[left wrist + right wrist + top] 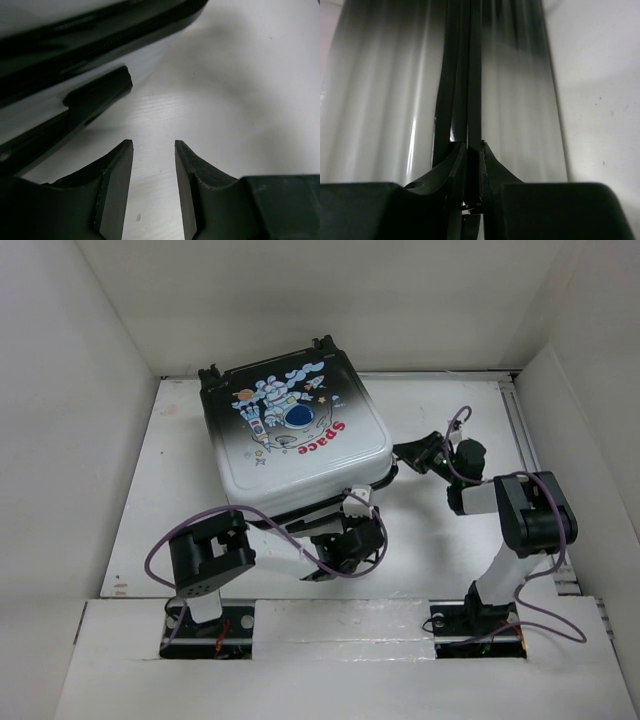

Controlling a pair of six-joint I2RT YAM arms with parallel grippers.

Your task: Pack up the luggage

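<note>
The luggage (295,430) lies flat and closed on the white table, astronaut print and red "Space" word facing up. My left gripper (365,535) is open and empty at its near right corner. In the left wrist view the gripper (154,142) hovers over bare table, with the luggage's dark zip band (100,35) and a black protruding part (100,92) up to the left. My right gripper (403,453) is at the luggage's right side. In the right wrist view the gripper (472,145) is shut on a thin black zipper pull at the seam (465,75) between the two shell halves (380,100).
White walls box in the table (450,550) on the left, back and right. A metal rail (520,430) runs along the right edge. Purple cables (160,550) loop off both arms. A raised white ledge (330,640) holds the arm bases at the near edge.
</note>
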